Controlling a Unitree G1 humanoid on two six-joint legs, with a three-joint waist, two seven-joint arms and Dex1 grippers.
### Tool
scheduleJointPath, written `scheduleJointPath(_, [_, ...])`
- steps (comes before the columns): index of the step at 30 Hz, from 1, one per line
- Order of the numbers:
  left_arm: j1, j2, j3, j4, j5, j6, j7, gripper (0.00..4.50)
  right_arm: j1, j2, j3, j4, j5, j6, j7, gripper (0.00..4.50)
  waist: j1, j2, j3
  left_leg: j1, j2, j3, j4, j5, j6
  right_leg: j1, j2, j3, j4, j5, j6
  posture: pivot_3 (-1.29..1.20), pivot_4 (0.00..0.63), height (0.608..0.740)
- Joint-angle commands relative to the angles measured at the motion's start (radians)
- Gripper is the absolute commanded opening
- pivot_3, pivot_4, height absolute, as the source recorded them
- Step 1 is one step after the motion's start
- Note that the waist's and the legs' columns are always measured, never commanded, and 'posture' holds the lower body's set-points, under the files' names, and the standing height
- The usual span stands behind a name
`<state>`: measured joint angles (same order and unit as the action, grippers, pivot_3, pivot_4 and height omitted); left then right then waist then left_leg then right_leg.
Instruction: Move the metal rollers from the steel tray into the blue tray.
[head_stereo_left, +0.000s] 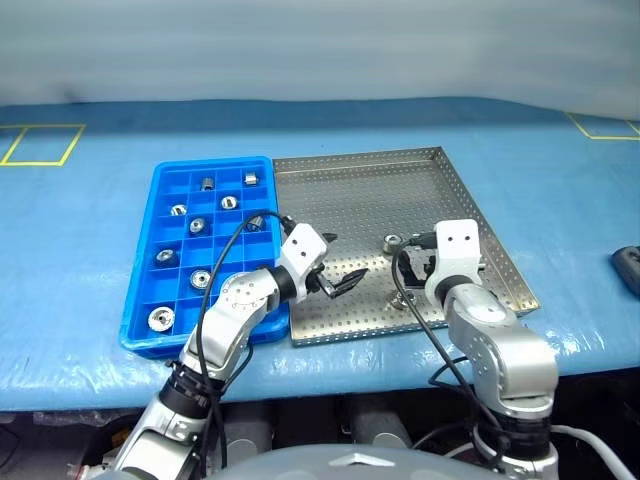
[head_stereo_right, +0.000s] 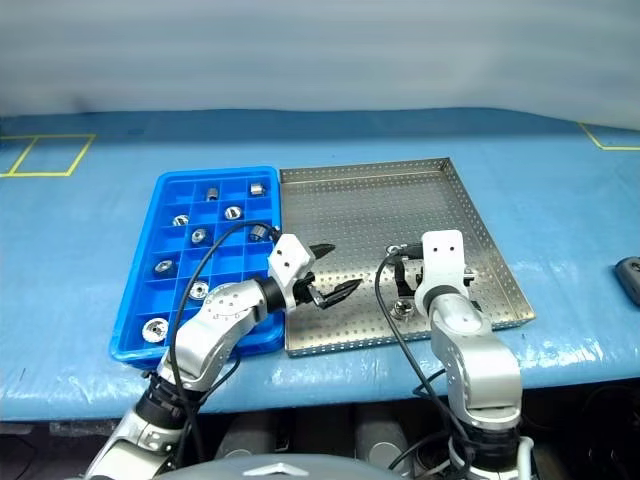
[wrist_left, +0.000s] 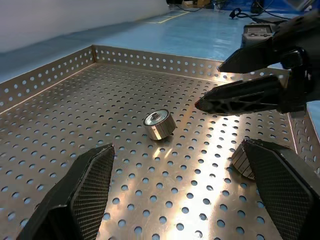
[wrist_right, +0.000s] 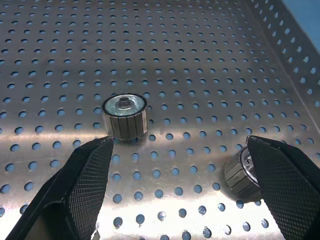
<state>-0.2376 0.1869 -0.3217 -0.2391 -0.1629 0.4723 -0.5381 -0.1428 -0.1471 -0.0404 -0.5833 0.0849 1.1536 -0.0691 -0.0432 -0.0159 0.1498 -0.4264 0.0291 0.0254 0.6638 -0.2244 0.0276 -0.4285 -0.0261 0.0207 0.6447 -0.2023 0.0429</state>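
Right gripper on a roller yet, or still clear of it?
Apart. In the right wrist view the right gripper is open, and bare steel tray floor shows between its fingers and the upright roller.

second roller (wrist_right: 240, 175) half behind right tool's finger (wrist_right: 290, 190)

I see both grippers over the steel tray (head_stereo_right: 400, 200) at frame centre: left gripper (head_stereo_right: 333, 292) open, right gripper (head_stereo_right: 408, 278) beside two metal rollers (head_stereo_right: 403, 309).

No readable txt or labels anywhere.
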Motion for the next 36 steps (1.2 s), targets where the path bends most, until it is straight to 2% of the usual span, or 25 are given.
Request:
scheduleJointPath(1, [0.030,-0.017,0.008,-0.095,-0.015,0.023,0.038,4.46,-0.053,0.017,0.012,0.068,-0.016,-0.068,-0.003,4.50,0.007,0.000,0.000,0.000,0.000,0.000,0.000,0.000,0.000,0.000,0.000,0.000,0.000,0.000,0.000,0.03,0.150,0.740])
scheduleJointPath(8, [0.071,-0.019,0.004,-0.142,-0.023,0.037,0.063,4.46,-0.110,0.030,0.025,0.190,-0.023,-0.135,0.009,4.50,0.028,0.000,0.000,0.000,-0.001,0.000,0.000,0.000,0.000,0.000,0.000,0.000,0.000,0.000,0.000,0.07,0.150,0.740])
scheduleJointPath(12, [0.085,0.022,-0.040,-0.143,0.022,-0.026,0.038,4.46,-0.131,0.041,0.011,0.279,-0.039,-0.184,-0.010,4.50,0.033,0.000,0.000,0.000,-0.001,0.000,0.000,0.000,0.000,0.000,0.000,0.000,0.000,0.000,0.000,0.07,0.150,0.740])
scheduleJointPath(18, [0.118,-0.006,-0.039,-0.145,-0.016,-0.030,0.047,4.46,-0.153,0.063,-0.003,0.386,-0.052,-0.259,-0.024,4.50,0.035,0.001,0.000,0.000,-0.001,0.000,-0.001,0.000,0.000,0.000,0.000,0.000,-0.001,0.000,0.000,0.08,0.150,0.740])
scheduleJointPath(21, [0.119,-0.008,-0.049,-0.145,-0.016,-0.031,0.047,4.50,-0.160,0.066,0.002,0.420,-0.055,-0.283,-0.024,3.94,0.034,0.001,0.000,0.000,-0.001,0.000,-0.001,0.000,0.000,0.000,0.000,0.000,-0.001,0.000,0.000,0.08,0.150,0.740])
scheduleJointPath(28, [0.119,-0.022,-0.044,-0.150,-0.017,-0.036,0.059,4.50,-0.152,0.072,0.020,0.406,-0.055,-0.290,-0.014,1.70,0.035,0.001,0.000,0.000,-0.001,0.000,-0.001,0.000,0.000,0.000,0.000,0.000,-0.001,0.000,0.000,0.10,0.150,0.740])
scheduleJointPath(32, [0.123,-0.038,-0.023,-0.153,-0.019,-0.045,0.084,4.50,-0.155,0.059,0.039,0.356,-0.049,-0.266,0.012,1.71,0.036,0.001,0.000,0.000,-0.001,0.000,-0.001,0.000,0.000,0.000,0.000,0.000,-0.001,0.000,0.000,0.12,0.150,0.740])
scheduleJointPath(36, [0.130,-0.050,0.002,-0.168,-0.012,-0.055,0.125,4.50,-0.192,0.015,0.112,0.285,-0.038,-0.229,0.093,1.71,0.041,0.001,0.000,0.000,-0.001,0.000,-0.001,0.000,0.000,0.000,0.001,0.000,-0.001,0.000,0.000,0.17,0.150,0.740])
